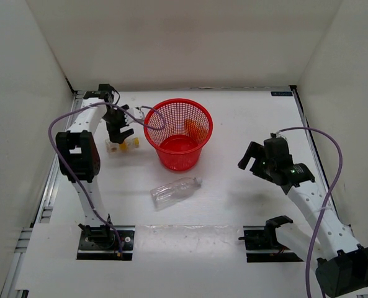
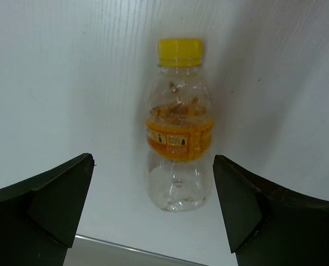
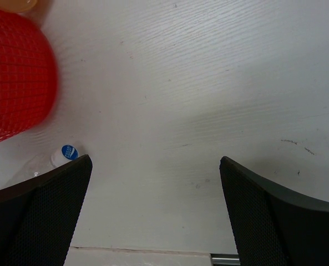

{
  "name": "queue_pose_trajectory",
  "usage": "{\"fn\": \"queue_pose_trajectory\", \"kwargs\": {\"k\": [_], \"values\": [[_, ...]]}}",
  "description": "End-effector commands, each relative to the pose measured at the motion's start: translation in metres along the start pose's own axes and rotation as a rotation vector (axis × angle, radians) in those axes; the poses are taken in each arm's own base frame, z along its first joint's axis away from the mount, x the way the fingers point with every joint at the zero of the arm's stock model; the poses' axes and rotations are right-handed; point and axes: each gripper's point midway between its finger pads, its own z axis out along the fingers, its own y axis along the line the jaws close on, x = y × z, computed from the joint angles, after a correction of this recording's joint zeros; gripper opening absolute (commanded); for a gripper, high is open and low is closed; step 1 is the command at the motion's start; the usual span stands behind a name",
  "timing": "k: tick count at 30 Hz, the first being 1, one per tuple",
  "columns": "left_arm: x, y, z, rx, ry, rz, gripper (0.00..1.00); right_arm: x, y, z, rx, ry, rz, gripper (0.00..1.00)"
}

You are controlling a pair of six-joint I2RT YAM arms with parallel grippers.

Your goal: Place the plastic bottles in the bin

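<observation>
Jaws spread wide and gripping nothing, the left pincer (image 2: 153,159) hangs directly over a small bottle (image 2: 179,138) lying on the white desk (image 2: 70,83). In the left wrist view the bottle sits in the gap between the two dark fingers (image 2: 53,205), nearer the one on the view's right and touching neither. Its yellow cap (image 2: 180,51) points away from the pincer, and an orange label bands its middle (the rest of the body is clear plastic). Seen from above, this bottle lies just to the left of the bin (image 1: 171,155), a red mesh basket standing upright left of centre, toward the desk's far side. Inside the bin, against its right wall, an orange shape shows that looks like another small bottle (image 1: 196,128), though it is too small to make out in detail.

The right pincer (image 3: 156,161), likewise agape and empty, hangs over bare desk on the right side, well apart from the bin. The clear bottle (image 1: 174,191) lies on its side in front of the bin, between the two arms, cap end toward the right. In the right wrist view its white cap (image 3: 68,153) peeps out just beside the finger at the view's left, with the bin's red mesh in the upper left corner.
</observation>
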Motion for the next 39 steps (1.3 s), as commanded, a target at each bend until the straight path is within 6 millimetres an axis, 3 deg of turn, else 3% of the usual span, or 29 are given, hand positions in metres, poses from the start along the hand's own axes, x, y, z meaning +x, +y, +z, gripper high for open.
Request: {"fn": "queue_pose_trajectory", "kwargs": {"k": [1,7,13,16,22,25,26,29,36,38,39], "values": [[-0.010,-0.003,-0.007,0.039,-0.005,0.000,0.99,-0.006,0.002,-0.007,-0.016,-0.038,0.017,0.99],[0.025,-0.019,0.018,0.118,0.086,-0.071,0.99,-0.005,-0.003,-0.009,0.007,-0.041,0.016,0.99],[0.044,-0.046,0.030,0.212,0.136,-0.137,0.99,-0.007,-0.003,-0.006,0.021,-0.038,0.015,0.99],[0.051,-0.043,0.032,0.192,0.130,-0.174,0.99,-0.009,0.000,-0.004,0.015,-0.030,0.015,0.99],[0.020,-0.018,0.010,0.040,0.019,-0.149,0.99,-0.011,0.001,-0.007,0.007,-0.041,0.016,0.99],[-0.010,-0.004,-0.017,-0.060,-0.066,-0.115,0.99,-0.008,-0.001,-0.006,0.008,-0.040,0.016,0.99],[-0.020,0.005,-0.034,-0.107,-0.094,-0.096,0.99,-0.008,0.000,-0.006,0.008,-0.040,0.025,0.99],[-0.034,0.008,-0.048,-0.135,-0.108,-0.055,0.99,-0.008,0.000,-0.006,0.008,-0.040,0.025,0.99],[-0.035,0.012,-0.059,-0.158,-0.120,-0.077,0.99,-0.008,-0.001,-0.006,0.008,-0.040,0.016,0.99],[-0.034,0.004,-0.056,-0.113,-0.115,-0.092,0.99,-0.009,0.000,-0.008,0.001,-0.048,0.017,0.99],[-0.028,-0.001,-0.045,-0.073,-0.093,-0.108,0.99,-0.006,-0.002,-0.006,0.008,-0.040,0.016,0.99]]}}
